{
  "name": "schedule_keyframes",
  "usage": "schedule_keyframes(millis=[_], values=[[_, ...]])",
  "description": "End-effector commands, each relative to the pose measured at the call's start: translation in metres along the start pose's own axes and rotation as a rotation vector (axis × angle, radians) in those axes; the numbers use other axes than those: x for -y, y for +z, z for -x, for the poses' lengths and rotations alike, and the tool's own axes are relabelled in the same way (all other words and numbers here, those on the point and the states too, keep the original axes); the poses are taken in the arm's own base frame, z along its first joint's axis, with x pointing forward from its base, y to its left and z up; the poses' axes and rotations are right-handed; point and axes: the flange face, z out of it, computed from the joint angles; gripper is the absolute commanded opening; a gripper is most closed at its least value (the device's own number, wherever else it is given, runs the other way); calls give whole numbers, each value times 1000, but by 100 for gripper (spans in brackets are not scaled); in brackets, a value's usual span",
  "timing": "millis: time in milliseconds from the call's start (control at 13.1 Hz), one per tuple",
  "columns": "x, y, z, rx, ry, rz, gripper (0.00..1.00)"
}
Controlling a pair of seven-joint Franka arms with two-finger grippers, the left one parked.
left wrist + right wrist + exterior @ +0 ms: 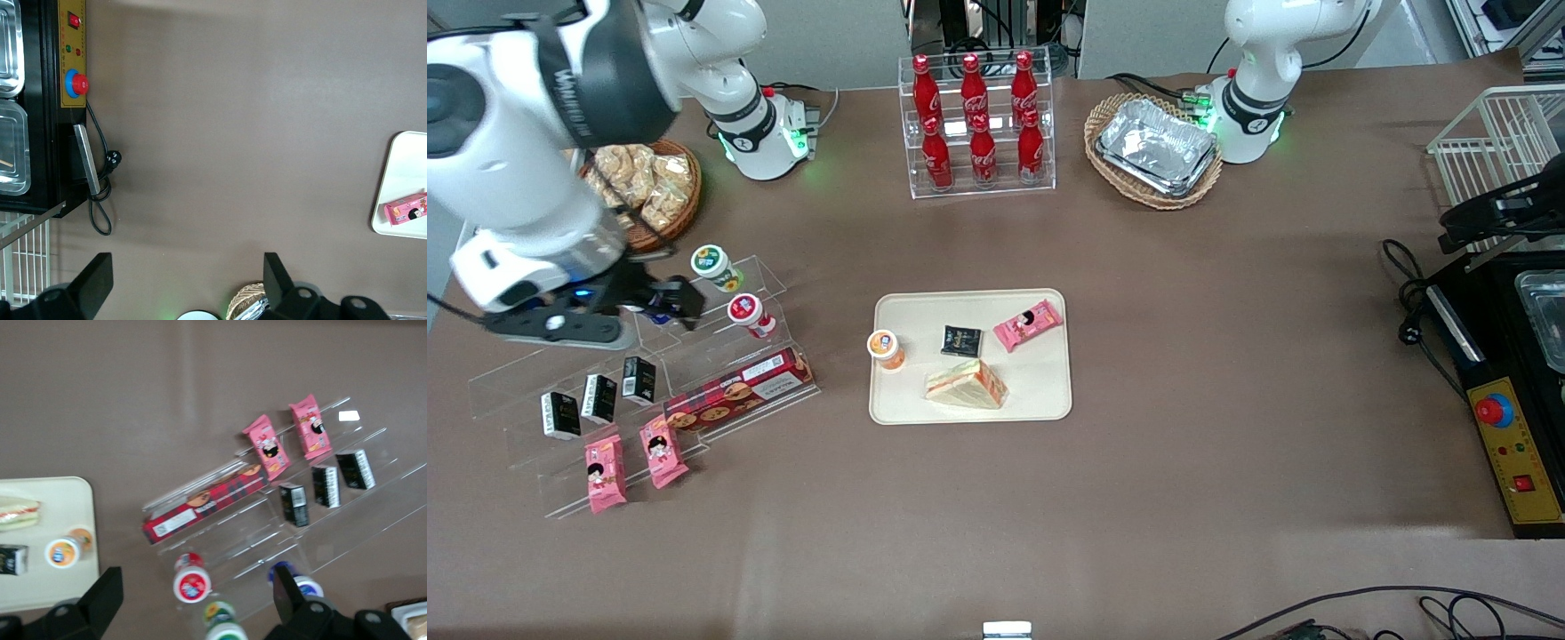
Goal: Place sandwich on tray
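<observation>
We see the sandwich (967,386) lying on the tray (1049,404), our gripper (671,300) spread open, empty, above the clear rack (720,373).

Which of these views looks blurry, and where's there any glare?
Right wrist view: motion-smeared across the clear stepped rack; open tool above it. Front view: sharp, glare on the foil trays, sandwich on the tray. Left wrist view: sharp, evenly lit.
</observation>
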Motion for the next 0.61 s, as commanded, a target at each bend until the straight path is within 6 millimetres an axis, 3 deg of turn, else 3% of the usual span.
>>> schedule_keyframes(millis=[0,304,533], values=[[-68,-7,0,-4,-130,-52,100],[-116,-9,-6,-15,-120,-48,100],[-121,-10,-5,-14,-76,-143,100]])
